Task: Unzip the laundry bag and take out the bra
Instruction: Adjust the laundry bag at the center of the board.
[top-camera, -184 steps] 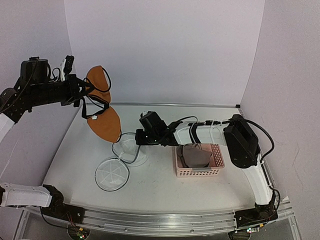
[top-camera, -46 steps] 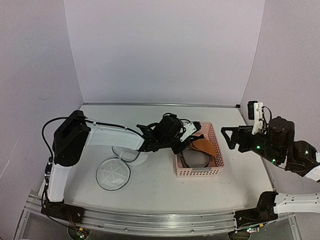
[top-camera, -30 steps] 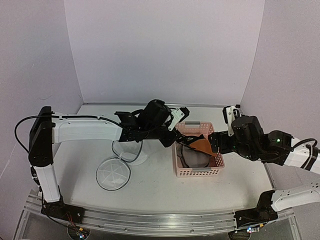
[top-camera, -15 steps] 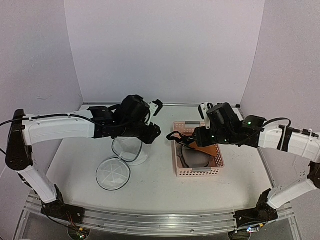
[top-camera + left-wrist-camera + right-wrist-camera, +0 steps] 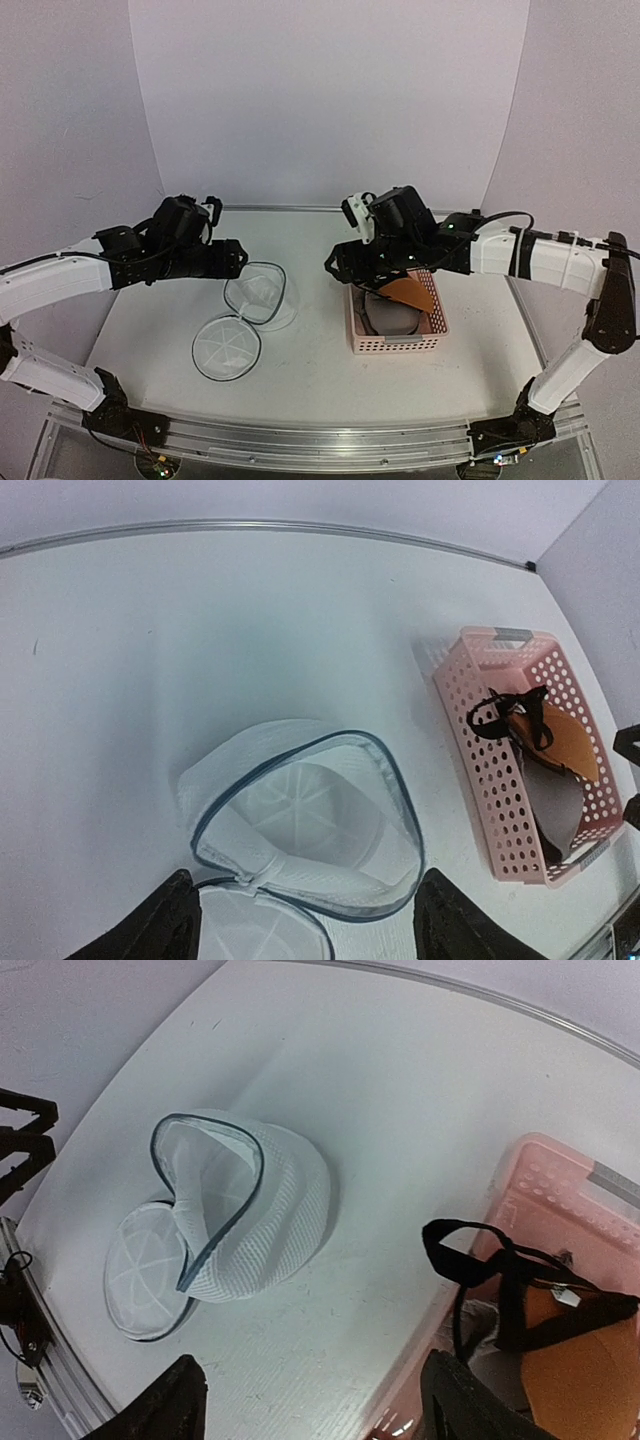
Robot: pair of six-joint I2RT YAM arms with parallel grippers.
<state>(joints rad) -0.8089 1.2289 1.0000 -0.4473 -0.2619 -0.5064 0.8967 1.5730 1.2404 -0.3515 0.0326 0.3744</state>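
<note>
Top, left-wrist and right-wrist views of the bag-emptying task. The table (image 5: pixel 320 385) carries a pink basket (image 5: pixel 352 322) to the right and the laundry bag (image 5: pixel 262 297) at centre. The bag lies on its side with its dark-rimmed mouth open, and its round lid (image 5: pixel 225 348) lies flat, touching the bag's near edge. The bra (image 5: pixel 410 292) is in the basket, one orange cup resting on a grey item (image 5: pixel 390 318). A black strap loop (image 5: pixel 470 1250) overhangs the basket's rim toward the bag. Judged from this layout, both steps appear done.

Risk: the overhanging loop lies close below the right end effector (image 5: pixel 337 268). A low sweep there could hook it on a finger and drag the bra out or shift the light basket.

The left end effector (image 5: pixel 237 258) hovers just beside the bag. Both end effectors are spread wide, fingers (image 5: pixel 150 932) (image 5: pixel 165 1405) far apart, holding and touching nothing.
</note>
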